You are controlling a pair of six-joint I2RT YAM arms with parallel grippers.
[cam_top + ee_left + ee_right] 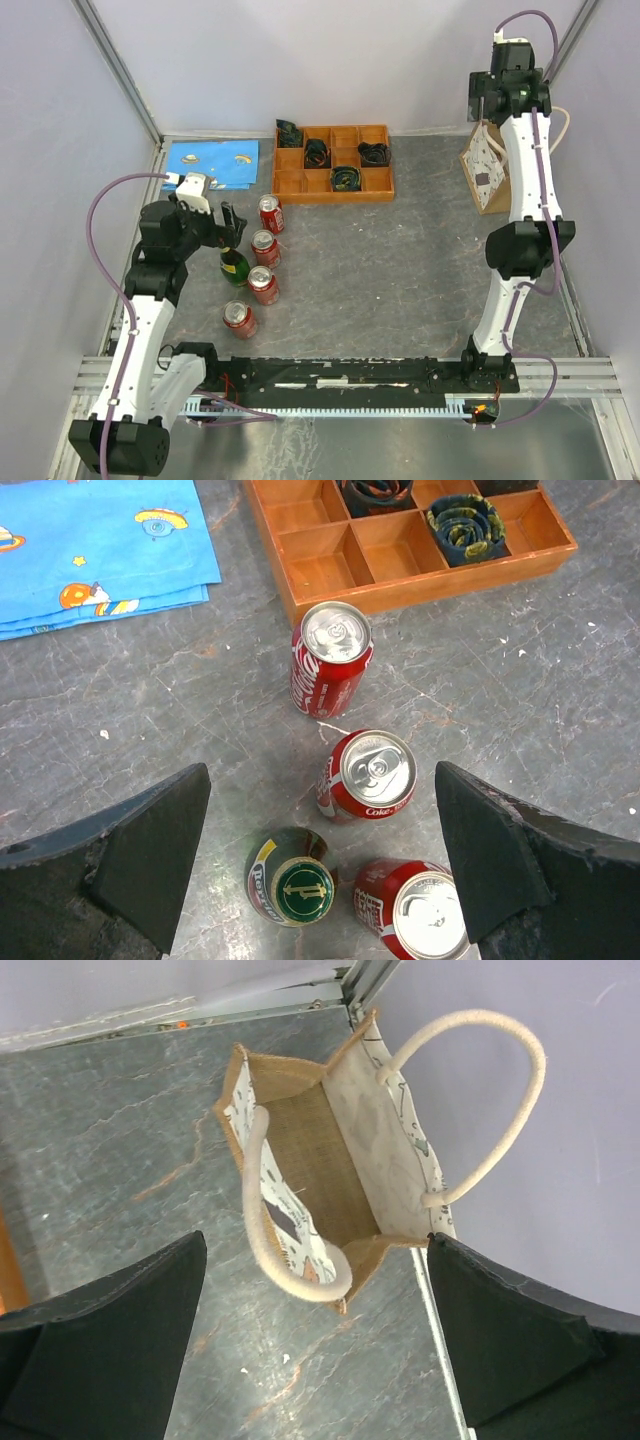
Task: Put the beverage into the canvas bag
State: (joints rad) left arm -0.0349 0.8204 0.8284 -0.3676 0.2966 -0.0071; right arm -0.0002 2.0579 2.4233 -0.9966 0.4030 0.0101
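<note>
Several red cola cans [265, 247] and a green capped bottle [235, 266] stand in a cluster at the table's left. My left gripper [228, 228] hovers open and empty above them; its view shows the bottle [292, 885] and two cans [370, 773] [420, 910] between the jaws, and a third can [332, 658] beyond. The canvas bag [487, 170] stands open at the far right. My right gripper [508, 97] hangs open and empty above it. Its view shows the bag's empty inside [320, 1160] and cream handles [290, 1250].
An orange compartmented tray [333, 190] with dark coiled items sits at the back centre, close behind the cans [300, 590]. A blue printed cloth [213, 163] lies at the back left. The table's metal edge [445, 1360] and side wall run right beside the bag.
</note>
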